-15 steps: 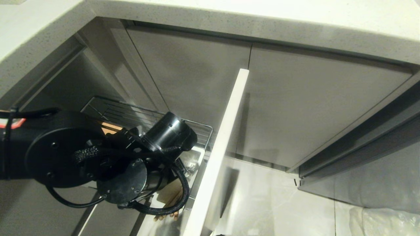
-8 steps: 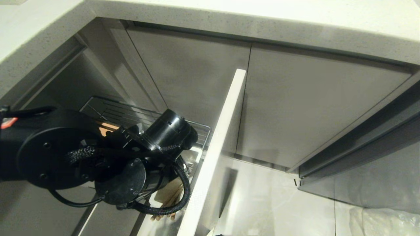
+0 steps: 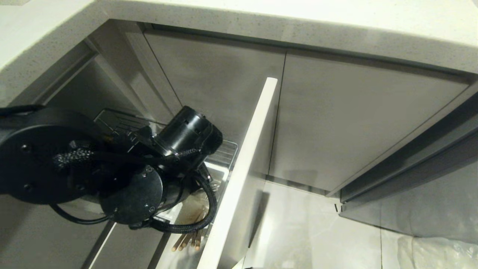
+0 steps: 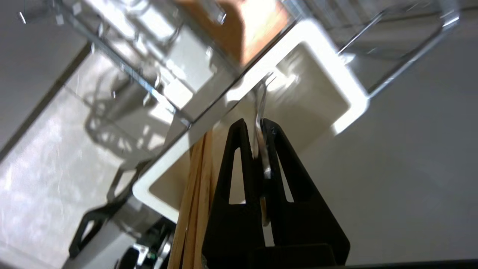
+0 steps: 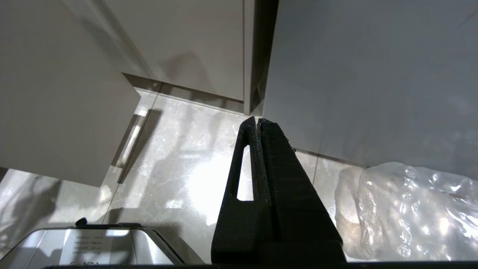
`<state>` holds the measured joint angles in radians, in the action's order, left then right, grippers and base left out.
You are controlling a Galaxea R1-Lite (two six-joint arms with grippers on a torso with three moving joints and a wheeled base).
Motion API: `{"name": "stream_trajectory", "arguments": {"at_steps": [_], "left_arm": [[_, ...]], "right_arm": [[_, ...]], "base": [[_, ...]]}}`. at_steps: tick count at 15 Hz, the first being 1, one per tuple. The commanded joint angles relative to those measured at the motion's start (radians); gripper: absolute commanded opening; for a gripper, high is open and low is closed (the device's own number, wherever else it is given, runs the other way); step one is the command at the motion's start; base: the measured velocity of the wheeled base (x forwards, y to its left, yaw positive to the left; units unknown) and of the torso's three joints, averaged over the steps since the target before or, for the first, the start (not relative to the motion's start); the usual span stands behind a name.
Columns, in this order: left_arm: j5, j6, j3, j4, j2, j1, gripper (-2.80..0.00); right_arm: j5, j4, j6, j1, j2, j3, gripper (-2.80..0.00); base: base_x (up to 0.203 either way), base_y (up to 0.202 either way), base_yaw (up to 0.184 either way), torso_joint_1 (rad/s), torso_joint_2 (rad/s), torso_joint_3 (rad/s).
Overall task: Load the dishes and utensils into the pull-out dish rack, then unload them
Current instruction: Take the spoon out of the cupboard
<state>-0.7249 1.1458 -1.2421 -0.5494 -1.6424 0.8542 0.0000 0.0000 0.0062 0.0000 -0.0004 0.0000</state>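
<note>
- While the left gripper [image 4: 257, 125] clamps the fork [image 4: 261, 112], its long axis points down into the utensil caddy [image 4: 347, 93], chopsticks [image 4: 196, 194] just beside.
- Right gripper [image 5: 257, 121] parked, closed, empty.

We see a pale speckled countertop [image 3: 261, 15] overhanging at the far side, flat grey cabinet doors [image 3: 354, 123] beneath it, glossy marbled floor tiles [image 3: 306, 224] catching bright light, crinkled clear plastic [image 3: 437, 254] at near right.

Head camera looks down; left wrist camera shares its white caddy [image 4: 347, 93].
</note>
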Motion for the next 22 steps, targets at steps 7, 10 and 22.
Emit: {"name": "stream_trajectory", "arguments": {"at_steps": [7,10,22], "left_arm": [[-0.036,-0.05,-0.074,-0.001,0.055,0.012,-2.8],[-0.042,-0.07,-0.089,-0.004,0.073,0.019,-2.8],[-0.089,-0.151,-0.139,-0.118,0.118,0.038,-2.8]], "right_arm": [[0.0,0.0,0.0,0.0,0.0,0.0,-2.8],[0.0,0.0,0.0,0.0,0.0,0.0,-2.8],[0.0,0.0,0.0,0.0,0.0,0.0,-2.8]], "base": [[0.0,0.0,0.0,0.0,0.0,0.0],[0.0,0.0,0.0,0.0,0.0,0.0],[0.0,0.0,0.0,0.0,0.0,0.0]]}}
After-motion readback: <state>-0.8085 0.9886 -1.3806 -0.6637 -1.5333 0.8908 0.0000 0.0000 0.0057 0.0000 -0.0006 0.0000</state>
